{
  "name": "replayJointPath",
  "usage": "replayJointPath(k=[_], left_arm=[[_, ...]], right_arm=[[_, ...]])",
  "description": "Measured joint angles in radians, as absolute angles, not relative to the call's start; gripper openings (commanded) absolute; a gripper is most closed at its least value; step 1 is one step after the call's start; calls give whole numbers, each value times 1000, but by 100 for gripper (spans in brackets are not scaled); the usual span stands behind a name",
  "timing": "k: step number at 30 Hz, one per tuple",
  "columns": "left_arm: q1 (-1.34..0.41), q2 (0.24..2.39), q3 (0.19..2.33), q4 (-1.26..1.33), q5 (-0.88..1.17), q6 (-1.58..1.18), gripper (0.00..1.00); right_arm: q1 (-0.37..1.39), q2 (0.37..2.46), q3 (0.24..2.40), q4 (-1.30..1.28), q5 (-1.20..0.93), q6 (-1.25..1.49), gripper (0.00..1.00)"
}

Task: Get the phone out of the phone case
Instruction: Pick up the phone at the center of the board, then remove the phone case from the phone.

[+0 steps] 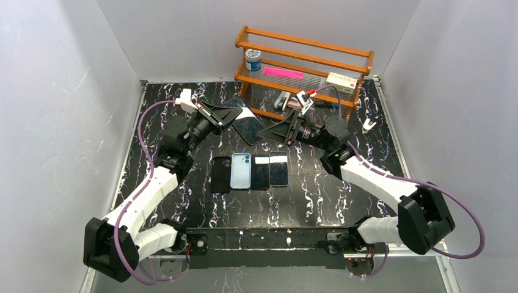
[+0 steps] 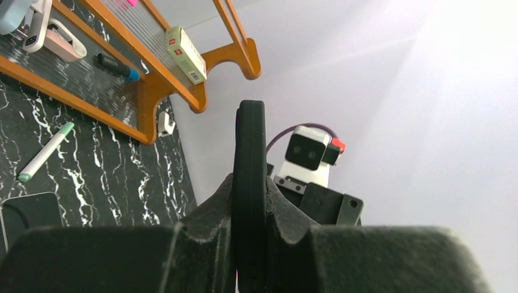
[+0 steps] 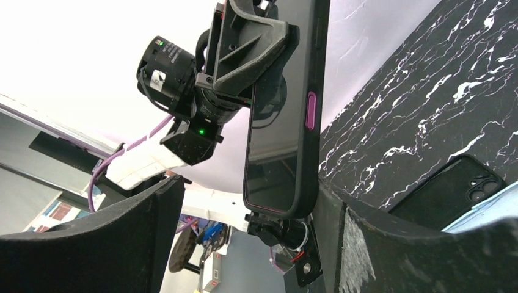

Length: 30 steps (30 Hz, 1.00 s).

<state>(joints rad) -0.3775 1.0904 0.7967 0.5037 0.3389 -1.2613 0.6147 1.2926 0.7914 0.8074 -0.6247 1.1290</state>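
Observation:
The phone [image 1: 247, 125] sits inside its black phone case [image 3: 311, 67], which has a magenta side button, and the pair hangs in the air above the table's middle. My left gripper [image 1: 225, 116] is shut on one end of the case. In the left wrist view the case [image 2: 250, 152] shows edge-on, pinched between the two pads [image 2: 207, 213]. My right gripper [image 1: 273, 132] is open at the other end. In the right wrist view the phone's dark screen [image 3: 278, 134] hangs between the spread jaws [image 3: 256, 244], with its lower corner close against the right finger [image 3: 391, 244].
A row of phones and cases lies flat on the marble table: black [image 1: 221, 174], light blue [image 1: 240, 170], and two dark ones [image 1: 270, 171]. A wooden rack [image 1: 303, 67] with a tin, a box and small tools stands at the back. A white clip [image 1: 368, 126] lies at right, a pen [image 2: 46, 152] near the rack.

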Motion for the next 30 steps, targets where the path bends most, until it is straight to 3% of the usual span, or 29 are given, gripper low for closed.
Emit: replayJointPath(k=[20, 30], left_arm=[[-500, 1065, 726, 631, 111, -1398, 0], [-520, 1053, 694, 642, 63, -1460, 0]], right_arm=[[737, 1262, 754, 819, -452, 1088, 51], [738, 1253, 737, 833, -447, 1075, 50]])
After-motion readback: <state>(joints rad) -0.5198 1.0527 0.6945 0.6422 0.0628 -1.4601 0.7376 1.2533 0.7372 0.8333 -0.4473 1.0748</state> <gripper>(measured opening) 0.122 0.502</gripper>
